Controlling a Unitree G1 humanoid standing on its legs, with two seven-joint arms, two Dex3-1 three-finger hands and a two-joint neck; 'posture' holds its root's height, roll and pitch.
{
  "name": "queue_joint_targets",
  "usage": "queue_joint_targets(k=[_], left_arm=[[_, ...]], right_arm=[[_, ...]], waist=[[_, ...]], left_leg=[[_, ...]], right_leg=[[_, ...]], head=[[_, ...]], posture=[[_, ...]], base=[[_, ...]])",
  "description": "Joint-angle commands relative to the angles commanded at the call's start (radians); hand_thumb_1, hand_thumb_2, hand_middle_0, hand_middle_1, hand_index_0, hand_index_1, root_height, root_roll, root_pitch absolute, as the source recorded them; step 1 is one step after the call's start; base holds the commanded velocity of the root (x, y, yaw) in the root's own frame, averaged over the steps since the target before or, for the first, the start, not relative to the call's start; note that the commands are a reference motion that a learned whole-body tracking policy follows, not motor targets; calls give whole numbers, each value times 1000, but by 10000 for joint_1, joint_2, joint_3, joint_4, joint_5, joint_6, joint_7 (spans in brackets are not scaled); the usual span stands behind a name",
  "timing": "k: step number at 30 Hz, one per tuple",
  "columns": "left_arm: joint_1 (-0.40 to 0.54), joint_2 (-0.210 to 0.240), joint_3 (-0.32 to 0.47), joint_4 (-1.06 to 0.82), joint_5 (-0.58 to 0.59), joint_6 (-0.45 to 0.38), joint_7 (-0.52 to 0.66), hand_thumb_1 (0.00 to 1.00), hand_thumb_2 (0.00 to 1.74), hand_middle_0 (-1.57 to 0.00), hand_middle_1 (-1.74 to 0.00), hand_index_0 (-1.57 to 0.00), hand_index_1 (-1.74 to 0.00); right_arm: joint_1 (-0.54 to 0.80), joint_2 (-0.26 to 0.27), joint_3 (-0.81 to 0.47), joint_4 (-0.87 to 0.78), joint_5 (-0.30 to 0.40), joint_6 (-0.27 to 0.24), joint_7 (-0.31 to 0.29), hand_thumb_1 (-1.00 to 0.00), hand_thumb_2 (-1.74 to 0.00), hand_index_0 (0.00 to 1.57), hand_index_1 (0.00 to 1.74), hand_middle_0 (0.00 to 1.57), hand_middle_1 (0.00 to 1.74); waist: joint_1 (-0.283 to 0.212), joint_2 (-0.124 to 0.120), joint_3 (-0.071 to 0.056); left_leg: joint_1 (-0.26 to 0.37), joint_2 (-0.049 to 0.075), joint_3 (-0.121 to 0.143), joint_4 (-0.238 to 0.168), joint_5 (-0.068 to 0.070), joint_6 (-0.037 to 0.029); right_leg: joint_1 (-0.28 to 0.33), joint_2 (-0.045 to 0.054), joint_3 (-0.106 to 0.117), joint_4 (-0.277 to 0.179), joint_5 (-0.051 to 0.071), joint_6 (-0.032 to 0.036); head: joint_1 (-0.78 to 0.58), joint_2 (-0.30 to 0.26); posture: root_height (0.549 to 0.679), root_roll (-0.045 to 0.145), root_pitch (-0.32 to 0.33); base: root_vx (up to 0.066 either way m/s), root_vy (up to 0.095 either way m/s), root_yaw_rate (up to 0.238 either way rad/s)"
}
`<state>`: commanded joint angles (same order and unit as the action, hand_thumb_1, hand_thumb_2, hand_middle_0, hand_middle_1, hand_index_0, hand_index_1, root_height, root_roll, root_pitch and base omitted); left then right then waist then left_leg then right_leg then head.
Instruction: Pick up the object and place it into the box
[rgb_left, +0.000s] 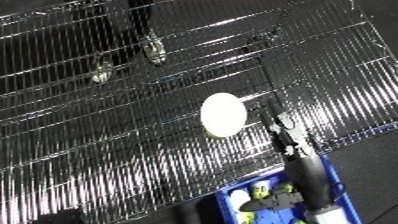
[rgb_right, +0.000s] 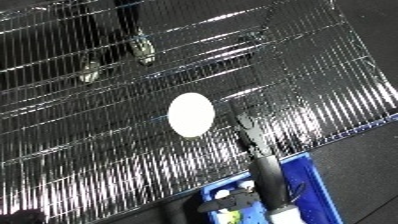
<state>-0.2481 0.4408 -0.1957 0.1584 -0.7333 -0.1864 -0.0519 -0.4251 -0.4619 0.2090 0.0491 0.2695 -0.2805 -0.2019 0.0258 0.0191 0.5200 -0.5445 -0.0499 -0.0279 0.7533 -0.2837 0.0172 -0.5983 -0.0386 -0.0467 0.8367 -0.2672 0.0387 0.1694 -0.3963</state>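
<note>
1 flat white oval object (rgb_right: 191, 114) lies on the silver wire-grid surface (rgb_left: 107, 130), just beyond the blue plastic bin (rgb_right: 313, 186). Beside the object, the right hand (rgb_left: 286, 131) reaches out; its finger state is unclear.

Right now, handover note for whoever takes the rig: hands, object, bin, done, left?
Right hand: reaching over the wire shelf, beside the white round object; whether its fingers touch or grip the object cannot be told.
Left hand: partly in view at the bottom left edge.
White round object: on the shelf, not yet lifted.
Blue bin: below the shelf's near edge, under the right forearm, already holding several small items.
Done: the reach toward the object.
Left: grasp it, carry it back, drop it into the bin.
</note>
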Motion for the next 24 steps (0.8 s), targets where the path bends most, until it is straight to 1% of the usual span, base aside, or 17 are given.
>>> queue_joint_targets(k=[4,9,10,11,15,19,20,24], left_arm=[[-66,83,-104,79,-82,-61,-15,1000,1740,-1570,-1740,-1570,-1740],[-123,103,-182,77,-146,-131,1,1000,1740,-1570,-1740,-1570,-1740],[-123,103,-182,77,-146,-131,1,1000,1740,-1570,-1740,-1570,-1740],[-142,103,-184,41,-165,-135,17,1000,1740,-1570,-1740,-1570,-1740],[-241,96,-243,3,-157,-111,55,1000,1740,-1570,-1740,-1570,-1740],[-363,76,-287,9,-163,-71,73,1000,1740,-1570,-1740,-1570,-1740],[-454,56,-330,43,-155,-52,84,1000,1740,-1570,-1740,-1570,-1740],[-598,31,-401,113,-141,-36,101,1000,1740,-1570,-1740,-1570,-1740]], right_arm=[[-274,-50,1,601,23,-310,-433,0,0,0,0,0,0],[-566,-99,45,910,33,-344,-847,0,0,0,0,0,0],[-566,-99,45,910,33,-344,-847,0,0,0,0,0,0],[-635,-106,60,990,56,-363,-941,0,0,0,0,0,0],[-788,-133,115,1215,102,-449,-999,0,0,0,0,0,0],[-988,-156,175,1425,204,-514,-1008,0,0,0,0,0,0],[-1145,-157,219,1612,278,-586,-1000,0,0,0,0,0,0],[-1432,-172,287,1934,372,-669,-992,0,0,0,0,0,0]], waist=[[49,72,0],[90,165,0],[90,165,0],[98,191,0],[99,235,0],[121,272,0],[139,293,0],[176,325,0]], left_leg=[[-319,-49,38,221,-83,12],[-780,-72,119,508,-184,32],[-780,-72,119,508,-184,32],[-924,-80,141,595,-226,41],[-1145,-83,173,716,-297,56],[-1265,-91,212,789,-342,65],[-1334,-104,233,840,-368,69],[-1411,-113,247,906,-399,73]], right_leg=[[-310,-27,-44,231,-49,-2],[-775,-39,-72,503,-103,-42],[-775,-39,-72,503,-103,-42],[-923,-30,-74,582,-126,-55],[-1168,-14,-59,720,-163,-63],[-1301,-27,-56,787,-177,-64],[-1372,-30,-60,824,-178,-64],[-1460,-40,-64,880,-180,-64]], head=[[245,258],[493,478],[493,478],[566,517],[718,655],[809,706],[861,728],[1031,695]], posture=[[624,46,92],[619,47,116],[619,47,116],[618,47,125],[615,46,139],[614,46,147],[614,46,151],[612,45,154]], base=[[-12,1,49],[-27,7,22],[-30,7,18],[-22,12,9],[-16,16,0],[-7,14,3],[5,10,4],[9,12,9]])
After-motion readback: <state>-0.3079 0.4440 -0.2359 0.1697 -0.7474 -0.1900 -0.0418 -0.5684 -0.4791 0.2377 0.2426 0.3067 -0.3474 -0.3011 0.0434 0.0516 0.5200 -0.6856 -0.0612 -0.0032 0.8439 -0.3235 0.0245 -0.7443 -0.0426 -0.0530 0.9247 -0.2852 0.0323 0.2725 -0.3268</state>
